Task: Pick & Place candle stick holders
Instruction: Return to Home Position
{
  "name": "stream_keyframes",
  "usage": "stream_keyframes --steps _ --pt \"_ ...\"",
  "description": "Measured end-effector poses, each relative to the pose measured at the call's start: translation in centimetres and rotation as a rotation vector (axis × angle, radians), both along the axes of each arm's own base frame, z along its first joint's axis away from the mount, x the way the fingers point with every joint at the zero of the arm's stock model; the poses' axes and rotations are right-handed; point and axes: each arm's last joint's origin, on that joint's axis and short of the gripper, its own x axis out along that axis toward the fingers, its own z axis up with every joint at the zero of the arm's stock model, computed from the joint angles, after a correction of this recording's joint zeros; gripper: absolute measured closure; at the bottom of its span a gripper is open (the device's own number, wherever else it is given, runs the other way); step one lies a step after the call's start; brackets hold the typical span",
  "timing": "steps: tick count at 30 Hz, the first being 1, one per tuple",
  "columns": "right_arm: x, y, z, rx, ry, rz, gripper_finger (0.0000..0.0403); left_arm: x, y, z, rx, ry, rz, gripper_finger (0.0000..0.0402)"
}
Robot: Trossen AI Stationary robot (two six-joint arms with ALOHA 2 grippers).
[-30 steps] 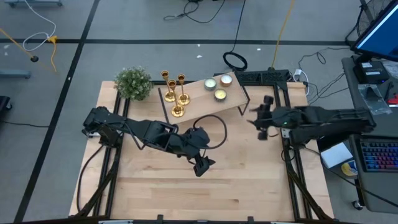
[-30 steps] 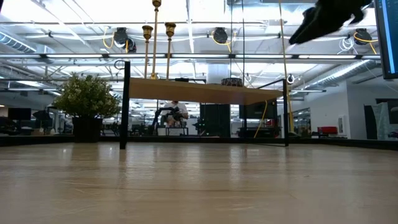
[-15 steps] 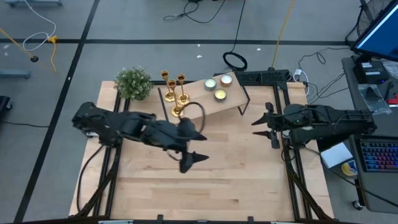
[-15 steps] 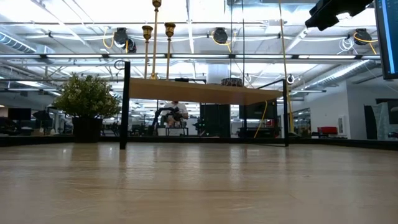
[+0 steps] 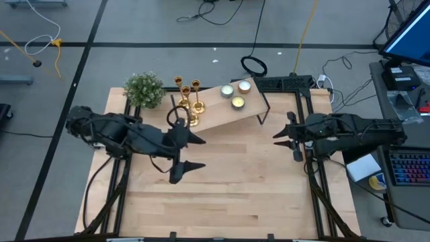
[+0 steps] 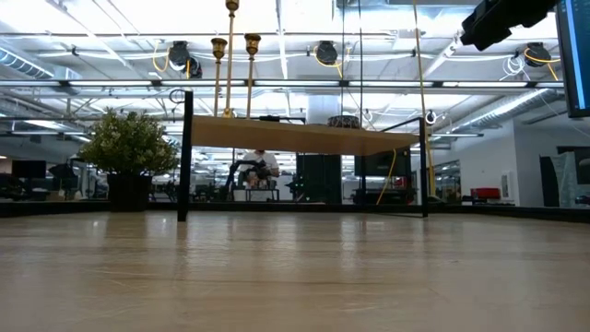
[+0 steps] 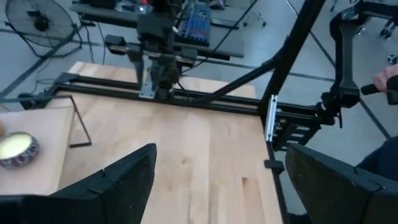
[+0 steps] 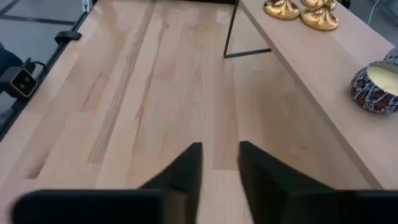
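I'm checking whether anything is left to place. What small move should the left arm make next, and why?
Probably draw the left gripper back toward its base at the left side of the table. Its fingers are open and empty, all three candle stick holders stand on the shelf beside the candles, and the right gripper waits empty at the right.

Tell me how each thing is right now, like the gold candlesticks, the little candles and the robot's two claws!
Pale wooden shelf on black legs: standing on the table.
Three shiny gold metal candlesticks: upright, grouped at the shelf's end.
Three low round candles: on the shelf, no flame showing.
Small green bushy plant: upright beside the shelf.
Left gripper: wide open, empty.
Right gripper: slightly open, empty.
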Motion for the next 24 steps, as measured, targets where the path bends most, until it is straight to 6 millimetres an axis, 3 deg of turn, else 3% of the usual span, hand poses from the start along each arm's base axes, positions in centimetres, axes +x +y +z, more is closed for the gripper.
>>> stream_keyframes --steps 5,10,14,24 --pt "-0.1 0.0 -0.1 -0.014 0.015 0.008 0.0391 -0.4 -0.1 -0.2 0.031 0.015 -0.016 0.0050" --pt "-0.1 0.0 -0.1 -0.019 0.014 0.008 0.0396 -0.7 -0.2 -2.0 0.018 0.028 -0.001 0.0050" --pt "-0.2 0.0 -0.1 -0.018 0.009 0.009 0.0398 -1.1 -0.1 -4.1 -0.013 -0.058 -0.016 0.0050" --pt "-0.1 0.0 -0.1 0.073 0.016 -0.049 0.0379 -4.9 1.4 -11.4 -0.086 -0.216 -0.031 0.0050"
